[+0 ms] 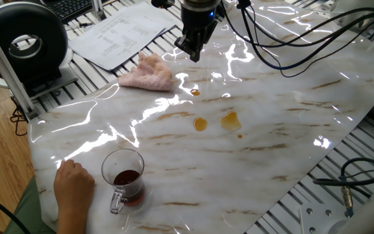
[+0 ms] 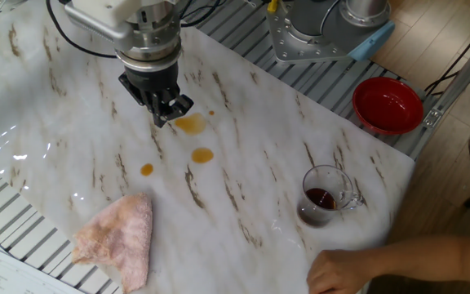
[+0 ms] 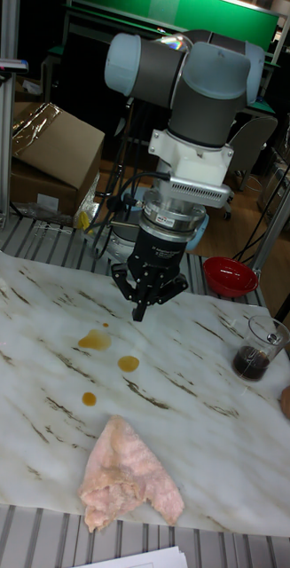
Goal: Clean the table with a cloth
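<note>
The gripper (image 2: pixel 167 113) is seen hanging above the table (image 2: pixel 243 147), apart from its surface, with nothing held between the fingers; the fingertips look drawn close together to a point, so the fingers are judged clenched on nothing.

The cloth (image 2: pixel 121 239) is taken as the landmark. It lies flat and bunched on the table at the edge nearest the ribbed metal frame and the printed paper sheets (image 1: pixel 119 29). In the other fixed view, its long axis runs from the wider end at the table edge towards the narrower end that points inward to the spills.

4 amber spills are counted: a large one (image 2: pixel 189 124), a middle one (image 2: pixel 202 155), a small one (image 2: pixel 147 170) and a tiny drop. The first 3 lie between the cloth and the gripper, the small one nearest the cloth, the large one just beside the fingertips.

The gripper is therefore set well apart from the cloth, on the far side of the spills from it. In the tall fixed view the cloth (image 3: pixel 127 475) is found below and slightly left of the gripper (image 3: pixel 141 311), towards the near table edge. A travel across the spills and a descent onto the cloth is judged to be called for, with the fingers parted first.

A glass cup (image 2: pixel 325 196) of dark liquid and a person's hand (image 2: pixel 337 271) are seen far to the side of the cloth, away from that path.
</note>
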`<state>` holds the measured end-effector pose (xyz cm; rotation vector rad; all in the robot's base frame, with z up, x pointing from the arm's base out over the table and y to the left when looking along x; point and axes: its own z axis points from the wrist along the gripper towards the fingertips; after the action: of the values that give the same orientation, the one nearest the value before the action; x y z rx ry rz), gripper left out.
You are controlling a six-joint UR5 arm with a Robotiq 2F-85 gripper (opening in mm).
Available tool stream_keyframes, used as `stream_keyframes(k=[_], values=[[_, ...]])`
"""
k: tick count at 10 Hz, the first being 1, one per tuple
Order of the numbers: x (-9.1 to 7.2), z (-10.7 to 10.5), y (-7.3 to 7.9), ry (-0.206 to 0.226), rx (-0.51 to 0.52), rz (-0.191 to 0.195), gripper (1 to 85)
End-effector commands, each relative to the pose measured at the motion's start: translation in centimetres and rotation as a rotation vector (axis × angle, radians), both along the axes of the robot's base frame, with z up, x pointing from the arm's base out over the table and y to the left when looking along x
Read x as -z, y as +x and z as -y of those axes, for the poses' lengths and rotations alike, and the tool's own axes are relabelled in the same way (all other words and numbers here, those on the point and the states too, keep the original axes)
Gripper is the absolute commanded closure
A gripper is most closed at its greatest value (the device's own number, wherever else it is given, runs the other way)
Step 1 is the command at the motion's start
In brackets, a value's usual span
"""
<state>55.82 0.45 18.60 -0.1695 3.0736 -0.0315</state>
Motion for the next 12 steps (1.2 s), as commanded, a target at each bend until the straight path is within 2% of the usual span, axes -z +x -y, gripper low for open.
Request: stream_keyframes(k=[1,3,4,5,6,7,10,11,12], values=[[-0.2,-1.2,1.1,0.05,0.019,0.04,72.7],[-0.4,-1.0,2.3,0.041,0.017,0.088,71.3],[-0.4,-0.9,2.7,0.038,0.002,0.103,68.3],[0.3,-1.3,3.6,0.047,-0.028,0.109,62.3],[2.0,-1.7,5.1,0.062,-0.046,0.094,61.0],[4.2,-1.8,7.1,0.058,-0.069,0.081,59.3],[8.6,-2.0,11.1,0.045,-0.108,0.103,56.0],[10.4,-2.1,12.3,0.044,-0.111,0.116,56.0],[10.7,-1.9,12.0,0.042,-0.106,0.105,57.3]])
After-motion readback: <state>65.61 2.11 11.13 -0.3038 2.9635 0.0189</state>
